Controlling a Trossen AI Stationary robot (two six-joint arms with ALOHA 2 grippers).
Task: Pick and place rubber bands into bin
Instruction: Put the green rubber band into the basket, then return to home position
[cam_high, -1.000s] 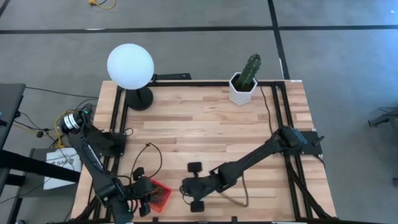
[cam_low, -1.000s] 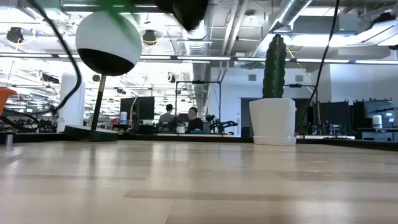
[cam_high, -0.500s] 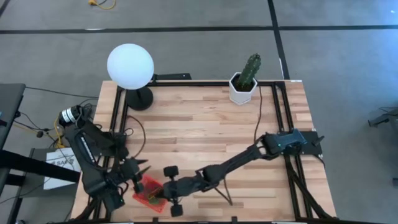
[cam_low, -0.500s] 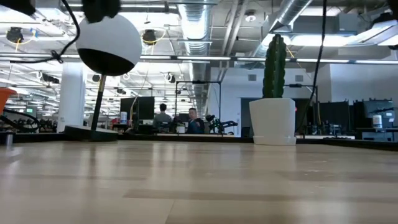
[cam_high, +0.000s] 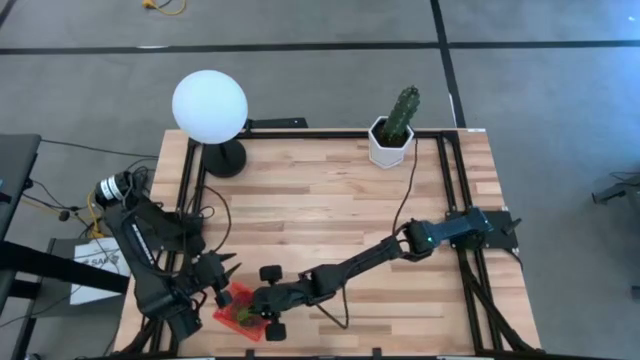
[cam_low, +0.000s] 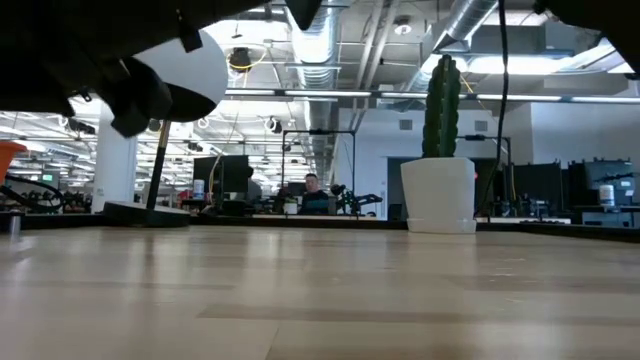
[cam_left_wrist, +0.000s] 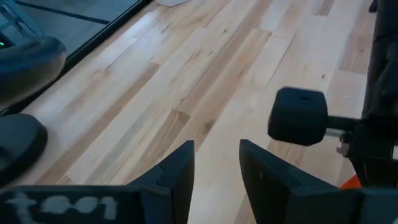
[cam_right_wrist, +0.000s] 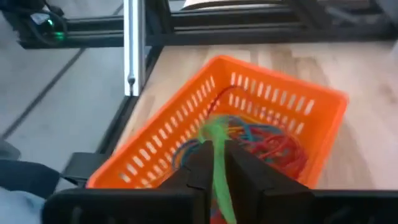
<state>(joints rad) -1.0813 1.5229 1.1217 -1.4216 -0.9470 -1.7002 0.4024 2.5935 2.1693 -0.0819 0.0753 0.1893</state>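
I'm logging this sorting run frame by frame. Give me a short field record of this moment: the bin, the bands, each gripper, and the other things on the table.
bin: orange basket at the table's front-left corner, slotted walls
contents: tangle of red, blue and orange rubber bands lying inside
right gripper: over the basket, a green rubber band between its fingers
left gripper: beside the basket, fingers apart, holding nothing
other items: cactus in a white pot at the table's back edge, globe lamp at the back-left corner
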